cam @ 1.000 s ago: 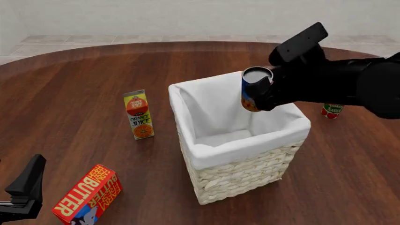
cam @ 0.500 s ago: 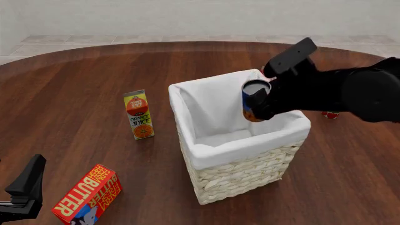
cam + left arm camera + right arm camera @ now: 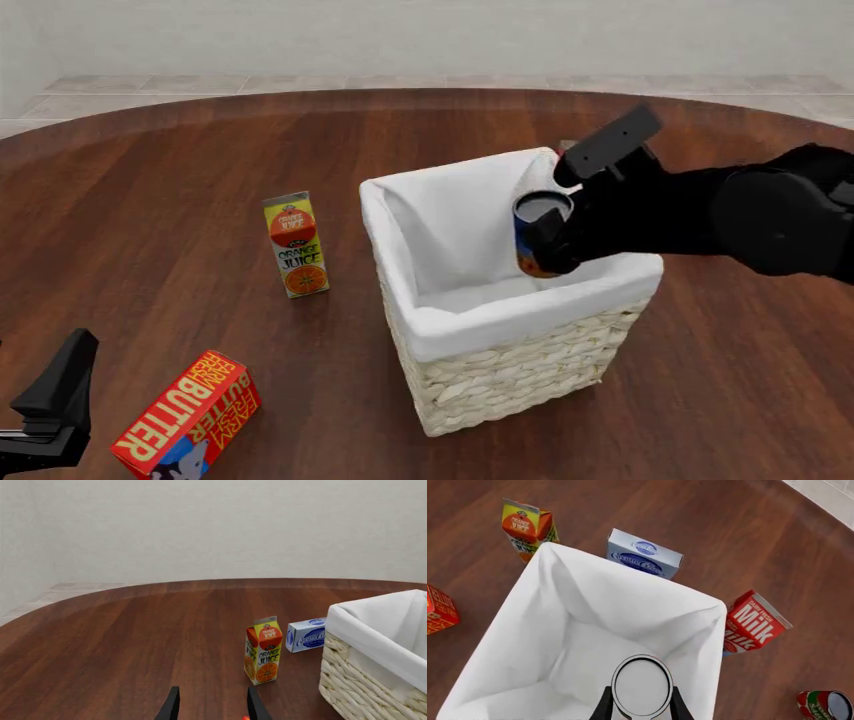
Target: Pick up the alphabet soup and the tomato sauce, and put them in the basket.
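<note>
My right gripper [image 3: 550, 242] is shut on the alphabet soup [image 3: 539, 236], a bluish-grey can with an orange-red lower edge. It holds the can upright in the mouth of the basket [image 3: 507, 378], near its right wall. In the right wrist view the can's silvery top [image 3: 641, 685] sits between my fingers [image 3: 604, 706] above the white lining [image 3: 587, 605]. The tomato sauce [image 3: 825, 705], a red can with a green patch, stands on the table outside the basket; my arm hides it in the front view. At the table's near left, my left gripper [image 3: 56, 398] [image 3: 212, 711] is open and holds nothing.
An orange juice carton [image 3: 296, 245] stands left of the basket. A red butter box [image 3: 187, 415] lies by my left gripper. A blue-white cream cheese box [image 3: 644, 555] and a red milk carton [image 3: 754, 625] sit close beside the basket.
My right gripper has gone down and slightly left with the alphabet soup, lowering it into the basket's mouth. The arm now covers the tomato sauce in the front view. The left arm is still.
</note>
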You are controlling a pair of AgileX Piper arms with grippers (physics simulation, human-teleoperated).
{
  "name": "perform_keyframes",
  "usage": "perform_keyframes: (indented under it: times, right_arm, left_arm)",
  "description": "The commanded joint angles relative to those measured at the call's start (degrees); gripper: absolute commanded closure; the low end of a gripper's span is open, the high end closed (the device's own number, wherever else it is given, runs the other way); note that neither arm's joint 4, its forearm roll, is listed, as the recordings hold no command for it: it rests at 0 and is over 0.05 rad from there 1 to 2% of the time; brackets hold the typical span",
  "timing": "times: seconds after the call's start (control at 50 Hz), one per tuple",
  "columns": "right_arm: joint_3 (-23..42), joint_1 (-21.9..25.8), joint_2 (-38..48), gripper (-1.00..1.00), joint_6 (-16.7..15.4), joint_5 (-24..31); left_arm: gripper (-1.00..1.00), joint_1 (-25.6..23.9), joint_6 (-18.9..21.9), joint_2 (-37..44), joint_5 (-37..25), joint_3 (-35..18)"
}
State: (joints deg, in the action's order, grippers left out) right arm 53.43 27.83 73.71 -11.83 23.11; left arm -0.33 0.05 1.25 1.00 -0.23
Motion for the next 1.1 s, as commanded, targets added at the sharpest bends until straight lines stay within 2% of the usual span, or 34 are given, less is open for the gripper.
perform_keyframes:
  times: [0.02, 0.12, 0.14, 0.78, 0.84, 1.1]
  right_arm:
    - [-0.89, 0.50, -0.08, 1.00, 1.56, -0.66]
    - [-0.90, 0.30, -0.20, 1.00, 1.24, -0.58]
    - [-0.96, 0.30, -0.34, -1.00, 0.97, -0.51]
    - [1.45, 0.53, -2.56, -1.00, 0.37, 1.20]
    - [2.02, 0.93, -3.17, -1.00, 1.25, 1.59]
    - [4.72, 0.05, -5.09, -1.00, -0.10, 3.04]
  left_arm:
    - [-1.00, 0.01, 0.00, -0.01, 0.00, 0.00]
    - [-1.00, 0.01, 0.00, -0.02, -0.01, 0.00]
    - [-1.00, 0.00, 0.00, 0.01, 0.00, 0.00]
    - [-1.00, 0.00, 0.00, 0.02, 0.01, 0.00]
    - [-1.00, 0.01, 0.00, 0.00, 0.00, 0.00]
    - [-1.00, 0.02, -0.01, 0.02, 0.01, 0.00]
